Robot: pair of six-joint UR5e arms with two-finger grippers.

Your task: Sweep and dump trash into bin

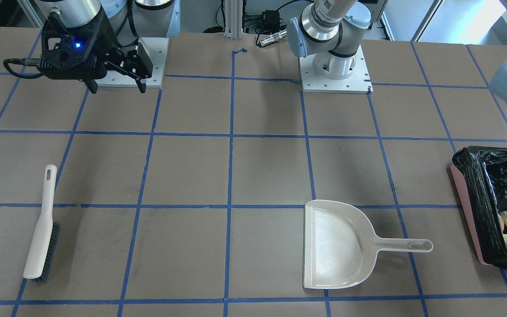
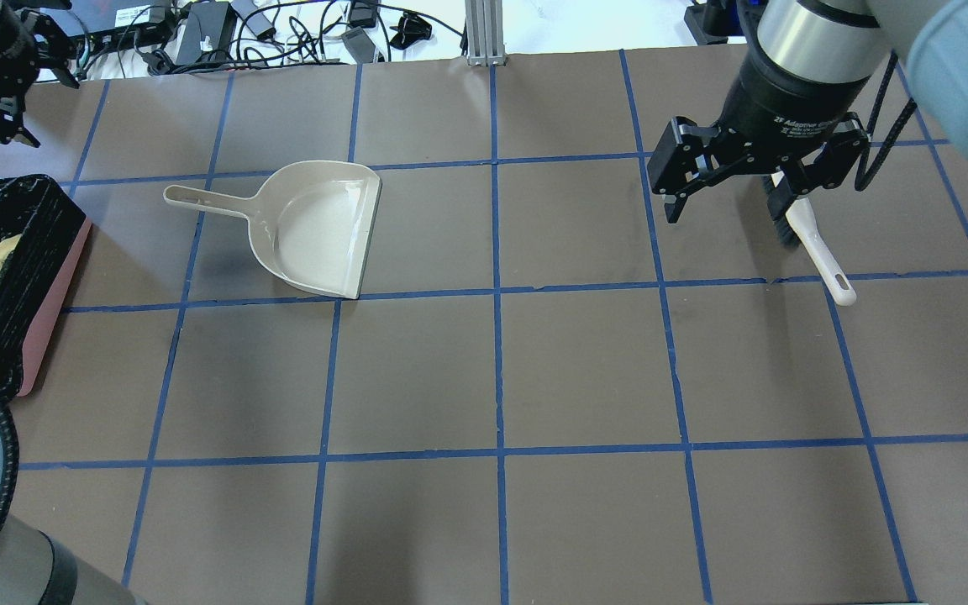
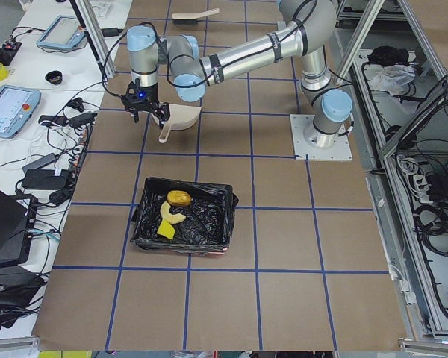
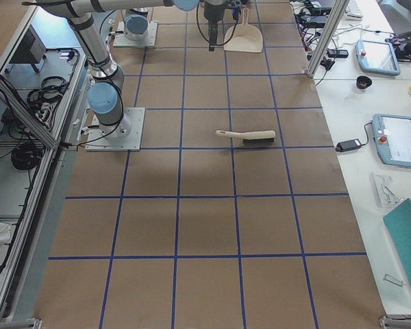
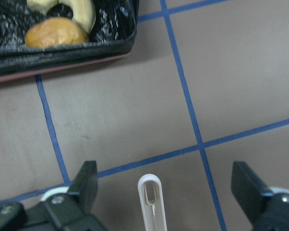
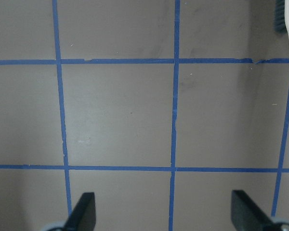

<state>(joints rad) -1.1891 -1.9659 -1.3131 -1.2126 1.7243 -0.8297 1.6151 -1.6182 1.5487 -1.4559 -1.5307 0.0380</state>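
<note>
The trash [image 3: 172, 215] lay in the bin [image 3: 218, 224], so you likely had both grippers freed: left gripper [image 5: 166, 183] spread empty over the dustpan handle [image 5: 150, 202], right gripper [image 2: 726, 220] spread empty beside the brush [image 1: 42, 229].

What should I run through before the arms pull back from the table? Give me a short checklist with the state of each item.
1. All trash in the bin: ok. The roll, croissant piece and sponge piece lie on its black liner.
2. No trash on the table: ok, none shows in any view.
3. Dustpan empty and set down: ok, it lies flat with nothing in it.
4. Brush free: ok, it lies on the table, apart from the open right gripper.
5. Left gripper empty: ok, it is open, and the tip of the dustpan handle shows below, between its fingers.
</note>
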